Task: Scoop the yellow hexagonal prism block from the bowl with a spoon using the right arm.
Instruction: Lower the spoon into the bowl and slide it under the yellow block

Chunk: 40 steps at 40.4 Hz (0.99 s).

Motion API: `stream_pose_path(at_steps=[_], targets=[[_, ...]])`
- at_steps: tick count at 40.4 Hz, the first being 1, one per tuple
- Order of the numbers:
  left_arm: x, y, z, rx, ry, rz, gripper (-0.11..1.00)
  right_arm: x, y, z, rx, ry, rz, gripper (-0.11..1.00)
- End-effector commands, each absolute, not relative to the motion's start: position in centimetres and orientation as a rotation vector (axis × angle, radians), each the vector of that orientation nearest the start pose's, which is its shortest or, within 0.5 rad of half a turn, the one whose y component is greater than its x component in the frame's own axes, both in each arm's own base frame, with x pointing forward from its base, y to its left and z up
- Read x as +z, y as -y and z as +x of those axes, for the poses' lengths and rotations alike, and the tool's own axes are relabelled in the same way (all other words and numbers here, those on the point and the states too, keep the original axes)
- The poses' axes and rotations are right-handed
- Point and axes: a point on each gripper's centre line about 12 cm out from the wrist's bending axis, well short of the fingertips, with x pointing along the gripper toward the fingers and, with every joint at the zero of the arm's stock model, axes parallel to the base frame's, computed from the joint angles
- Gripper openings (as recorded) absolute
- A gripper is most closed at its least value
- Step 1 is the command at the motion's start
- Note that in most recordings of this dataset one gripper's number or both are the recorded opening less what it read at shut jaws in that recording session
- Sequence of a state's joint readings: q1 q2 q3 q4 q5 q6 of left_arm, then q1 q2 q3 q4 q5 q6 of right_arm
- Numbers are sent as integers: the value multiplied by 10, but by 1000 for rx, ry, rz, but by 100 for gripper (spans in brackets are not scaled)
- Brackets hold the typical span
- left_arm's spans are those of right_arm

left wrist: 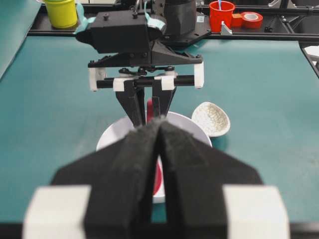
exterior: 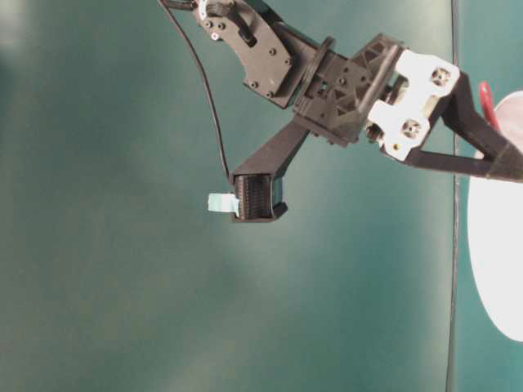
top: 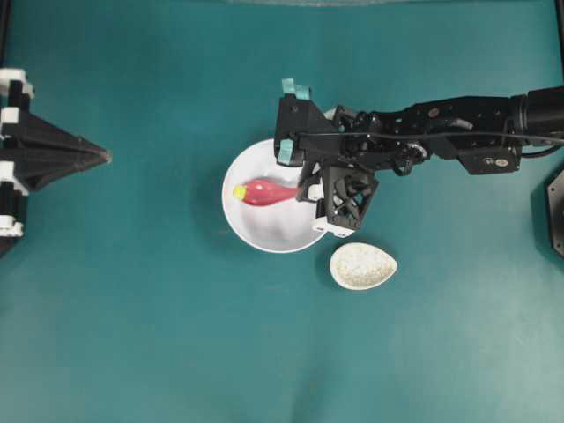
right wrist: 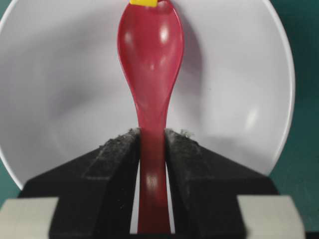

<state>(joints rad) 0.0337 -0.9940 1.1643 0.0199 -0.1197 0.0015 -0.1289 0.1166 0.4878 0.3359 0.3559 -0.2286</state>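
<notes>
The right gripper (right wrist: 152, 144) pinches the spoon (right wrist: 151, 64) by its handle so the scoop reaches into the bowl (right wrist: 60, 89), its tip touching the block (right wrist: 143, 2) at the bowl's far side.

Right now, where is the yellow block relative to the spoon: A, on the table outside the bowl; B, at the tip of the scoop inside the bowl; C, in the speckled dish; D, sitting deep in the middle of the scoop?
B: the yellow block lies at the tip of the spoon, inside the bowl.
</notes>
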Motion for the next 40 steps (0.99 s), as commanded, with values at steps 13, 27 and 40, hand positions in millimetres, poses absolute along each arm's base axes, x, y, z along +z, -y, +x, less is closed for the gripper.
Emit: stream_pose_path(at_steps=[13,27,40], targets=[[295,-7,197,32,-22,21,0,163,39,413,-56,-897,202,25],[297,-7,196,33,-17,16,0,158,39,414,-55,-909,205,25],[296,-7,195,33,-20,16,0,159,37,416,-56,-891,200,25]])
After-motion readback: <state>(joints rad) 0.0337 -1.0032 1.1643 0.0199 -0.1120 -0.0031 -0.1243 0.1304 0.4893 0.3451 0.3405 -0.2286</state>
